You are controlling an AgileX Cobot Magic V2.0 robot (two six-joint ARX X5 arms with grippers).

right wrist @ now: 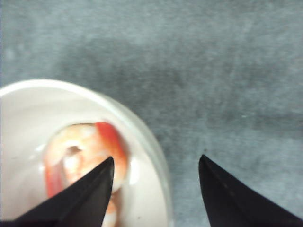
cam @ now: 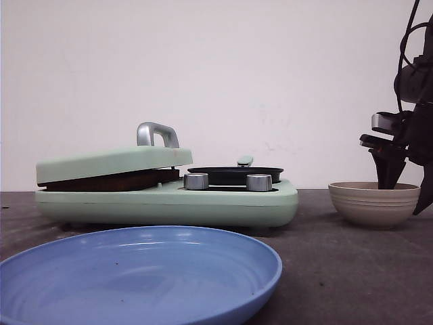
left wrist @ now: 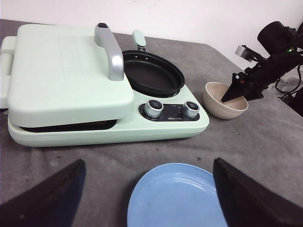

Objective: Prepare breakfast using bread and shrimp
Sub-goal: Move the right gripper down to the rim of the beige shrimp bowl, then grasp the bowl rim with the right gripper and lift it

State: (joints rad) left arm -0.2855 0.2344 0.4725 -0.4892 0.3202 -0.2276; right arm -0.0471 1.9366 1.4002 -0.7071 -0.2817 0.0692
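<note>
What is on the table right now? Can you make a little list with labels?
cooker: mint green, lid nearly shut, something dark brown under it
pan: black, empty, on the cooker's right side
knobs: two silver
bowl: beige, right of the cooker
shrimp: orange and white, in the bowl
plate: blue, empty, nearest the robot
right gripper: open, one finger inside the bowl, one outside
left gripper: open, above the plate
</note>
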